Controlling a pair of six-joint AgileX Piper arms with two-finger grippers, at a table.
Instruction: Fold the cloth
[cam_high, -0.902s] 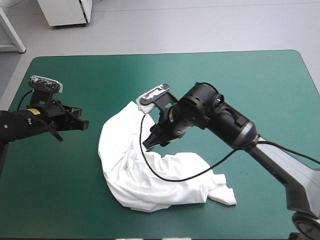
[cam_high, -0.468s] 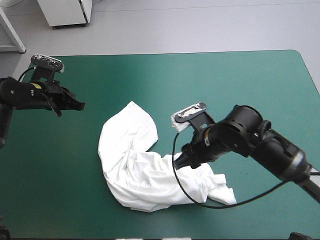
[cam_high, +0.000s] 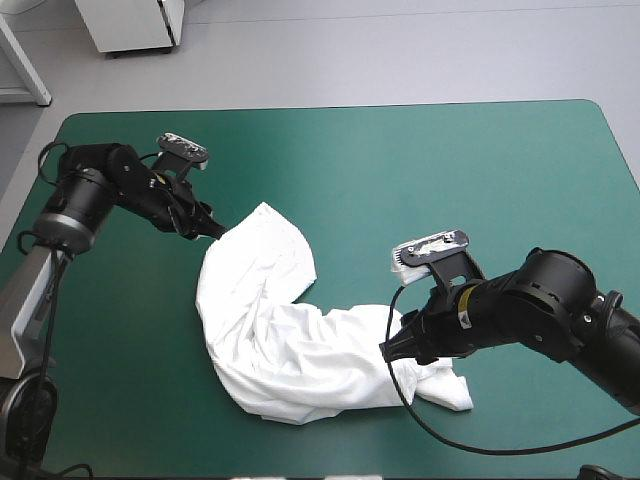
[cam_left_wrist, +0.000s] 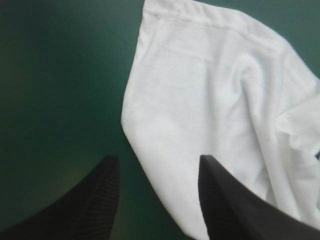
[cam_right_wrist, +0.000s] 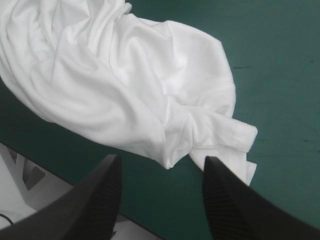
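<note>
The white T-shirt (cam_high: 262, 335) lies crumpled in a curved heap on the teal-green cover, bending from a far corner round to a bunched sleeve (cam_high: 447, 385) near the front edge. My left gripper (cam_high: 212, 230) is open at the shirt's far-left corner. In the left wrist view the T-shirt (cam_left_wrist: 200, 100) has its hemmed edge running between and ahead of the left gripper (cam_left_wrist: 157, 162). My right gripper (cam_high: 392, 352) is open and hangs over the heap's right end. From the right wrist, the T-shirt (cam_right_wrist: 125, 75) and its sleeve (cam_right_wrist: 235, 135) lie just ahead of the right gripper (cam_right_wrist: 161, 162).
Bare teal-green cover (cam_high: 480, 170) stretches across the far and right parts of the table. The table's front edge (cam_right_wrist: 60, 172) runs close beneath the right gripper, with the heap not far from it.
My left arm has swung in from the table's left side to the shirt's far corner. My right arm has moved from over the shirt's middle to its right front end. The shirt has barely shifted.
</note>
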